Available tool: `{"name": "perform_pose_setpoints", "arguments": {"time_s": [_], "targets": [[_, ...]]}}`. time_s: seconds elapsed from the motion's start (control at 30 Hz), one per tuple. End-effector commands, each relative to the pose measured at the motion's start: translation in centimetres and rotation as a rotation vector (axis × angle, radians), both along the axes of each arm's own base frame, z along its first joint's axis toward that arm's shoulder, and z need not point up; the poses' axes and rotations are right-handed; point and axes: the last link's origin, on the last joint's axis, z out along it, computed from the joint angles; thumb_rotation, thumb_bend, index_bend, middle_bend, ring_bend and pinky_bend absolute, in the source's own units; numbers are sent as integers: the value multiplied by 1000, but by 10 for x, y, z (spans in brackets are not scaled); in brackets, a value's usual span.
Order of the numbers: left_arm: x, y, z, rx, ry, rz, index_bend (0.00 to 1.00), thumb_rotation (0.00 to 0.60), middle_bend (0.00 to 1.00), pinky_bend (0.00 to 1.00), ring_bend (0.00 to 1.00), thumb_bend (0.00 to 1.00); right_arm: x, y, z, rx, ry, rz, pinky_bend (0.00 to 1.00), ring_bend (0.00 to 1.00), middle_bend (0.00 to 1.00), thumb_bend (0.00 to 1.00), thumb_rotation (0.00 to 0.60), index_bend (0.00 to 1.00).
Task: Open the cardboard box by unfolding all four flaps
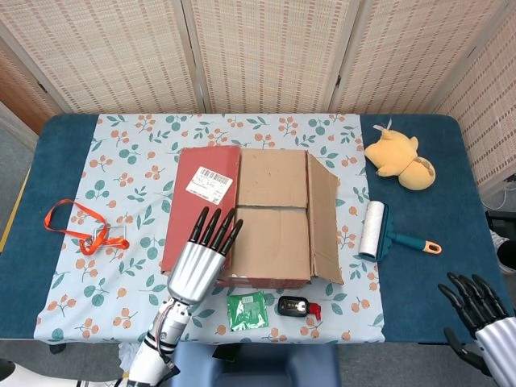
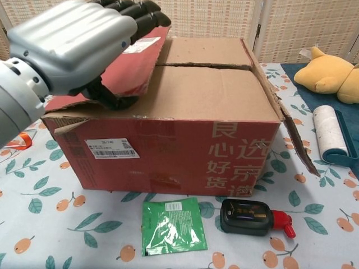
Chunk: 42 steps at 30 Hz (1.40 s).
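The red-brown cardboard box (image 1: pixel 270 242) (image 2: pixel 185 140) stands mid-table. Its two middle flaps lie flat and closed. The right flap (image 1: pixel 322 222) (image 2: pixel 291 134) hangs outward over the side. The red left flap (image 1: pixel 201 189) (image 2: pixel 143 59), with a white label, is tilted up off the box top. My open left hand (image 1: pixel 201 258) (image 2: pixel 78 45) lifts this flap at its near edge, fingers (image 2: pixel 140 11) over the top and thumb underneath. My right hand (image 1: pixel 484 314) hovers off the table's near right corner with fingers apart, holding nothing.
A green packet (image 1: pixel 246 311) (image 2: pixel 173 226) and a black bottle with a red cap (image 1: pixel 297 307) (image 2: pixel 252 217) lie in front of the box. To the right are a lint roller (image 1: pixel 375 230) (image 2: pixel 331 134) and a yellow plush (image 1: pixel 399 160) (image 2: pixel 331 73). An orange ribbon (image 1: pixel 81 226) lies left.
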Motion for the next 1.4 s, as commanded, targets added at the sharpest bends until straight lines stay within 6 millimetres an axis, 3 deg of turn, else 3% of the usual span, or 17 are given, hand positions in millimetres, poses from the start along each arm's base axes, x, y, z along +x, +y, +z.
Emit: {"name": "perform_pose_setpoints", "arguments": {"time_s": [0.03, 0.33, 0.67, 0.97, 1.17, 1.27, 1.4], "targets": [[3, -3, 3, 29, 2, -20, 0, 600, 0, 3, 0, 346, 0, 1, 0, -1, 3, 2, 0, 0, 0, 509, 600, 0], [1, -11, 18, 136, 23, -30, 0, 600, 0, 0, 0, 347, -1, 3, 2, -26, 5, -6, 0, 0, 0, 508, 600, 0], [-20, -3, 61, 280, 43, 63, 0, 600, 0, 0, 0, 349, -3, -7, -6, -9, 38, -50, 0, 0, 0, 509, 600, 0], [-64, 2, 108, 423, 60, 182, 0, 600, 0, 0, 0, 348, -3, -6, -7, -23, 45, -51, 0, 0, 0, 509, 600, 0], [-116, -3, 129, 445, 82, 343, 0, 600, 0, 0, 0, 349, -3, -13, -14, -7, 41, -71, 0, 0, 0, 509, 600, 0], [-134, -8, 130, 405, 64, 389, 0, 600, 0, 0, 0, 349, 2, -22, -17, 17, 41, -73, 0, 0, 0, 509, 600, 0], [-145, -31, 125, 207, -84, 376, 0, 600, 0, 1, 0, 348, 29, -49, -18, 53, 55, -37, 0, 0, 0, 509, 600, 0]]}}
